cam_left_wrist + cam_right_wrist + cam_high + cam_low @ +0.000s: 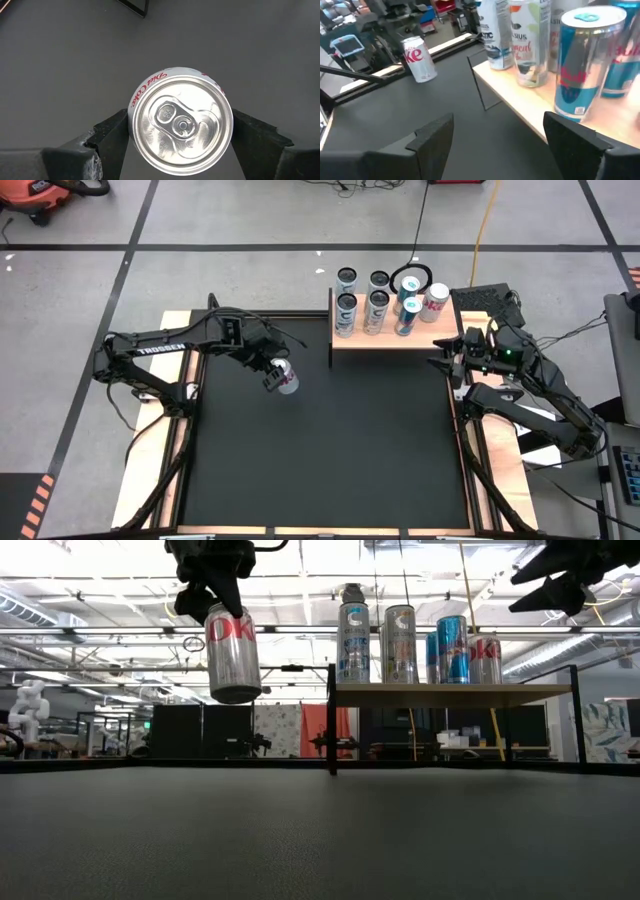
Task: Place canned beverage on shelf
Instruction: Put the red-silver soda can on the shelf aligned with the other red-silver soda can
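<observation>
A black mat (320, 460) covers the table. Orange and black cables (478, 225) run over the grey floor (250, 220), which bears black tape lines (140, 230).

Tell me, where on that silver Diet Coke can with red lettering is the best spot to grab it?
Probably the smooth round side wall near the top, coming from above with a finger on each opposite side. The silver Diet Coke can hangs upright, so its curved sides are free all round. The left gripper holds it exactly this way, lifted off the black mat.
</observation>
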Controlling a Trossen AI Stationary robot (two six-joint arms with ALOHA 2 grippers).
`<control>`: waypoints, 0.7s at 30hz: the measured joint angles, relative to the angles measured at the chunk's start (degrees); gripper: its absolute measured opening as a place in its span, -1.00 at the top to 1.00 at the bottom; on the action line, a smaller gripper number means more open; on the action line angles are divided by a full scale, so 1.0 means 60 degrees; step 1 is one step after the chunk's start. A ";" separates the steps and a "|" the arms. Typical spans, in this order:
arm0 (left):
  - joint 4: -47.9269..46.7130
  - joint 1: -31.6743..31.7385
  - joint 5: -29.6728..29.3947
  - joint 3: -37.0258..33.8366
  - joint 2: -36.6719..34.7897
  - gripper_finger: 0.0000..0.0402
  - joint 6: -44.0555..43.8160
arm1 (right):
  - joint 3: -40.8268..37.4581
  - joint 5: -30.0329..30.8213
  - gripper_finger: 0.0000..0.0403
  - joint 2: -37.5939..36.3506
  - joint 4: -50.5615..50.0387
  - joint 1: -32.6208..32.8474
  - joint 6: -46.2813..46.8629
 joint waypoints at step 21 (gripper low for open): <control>0.0178 0.0000 -0.0002 0.0000 0.0000 -0.46 -0.0002 | 0.0000 -0.0025 -0.70 0.0000 -0.1493 0.0003 0.1738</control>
